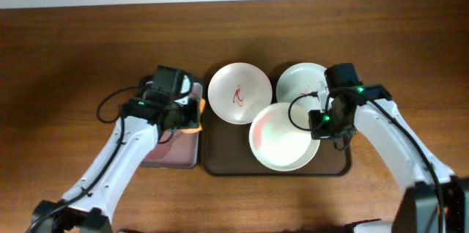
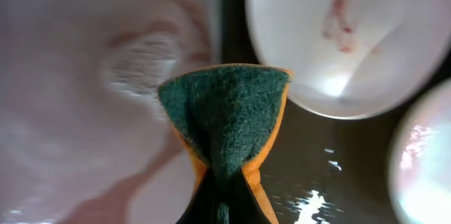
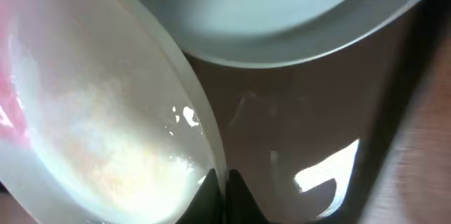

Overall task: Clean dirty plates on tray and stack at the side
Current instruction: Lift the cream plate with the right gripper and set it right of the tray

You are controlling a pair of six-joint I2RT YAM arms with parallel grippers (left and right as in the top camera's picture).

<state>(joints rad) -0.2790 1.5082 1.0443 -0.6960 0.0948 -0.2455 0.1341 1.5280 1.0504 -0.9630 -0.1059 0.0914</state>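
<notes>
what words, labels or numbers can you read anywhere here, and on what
None. No writing shows on the round white plates, the dark brown rectangular tray or the green and orange sponge. The plates' red marks are sauce smears, not letters.

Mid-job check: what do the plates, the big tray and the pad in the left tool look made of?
Plates: glossy white, probably glazed ceramic or melamine; bright highlights on the rims, but the look cannot settle which.
Tray: dark brown, smooth, shiny, likely plastic or lacquer; it mirrors light.
Pad: sponge, orange foam with a fuzzy dark green scouring face.
</notes>
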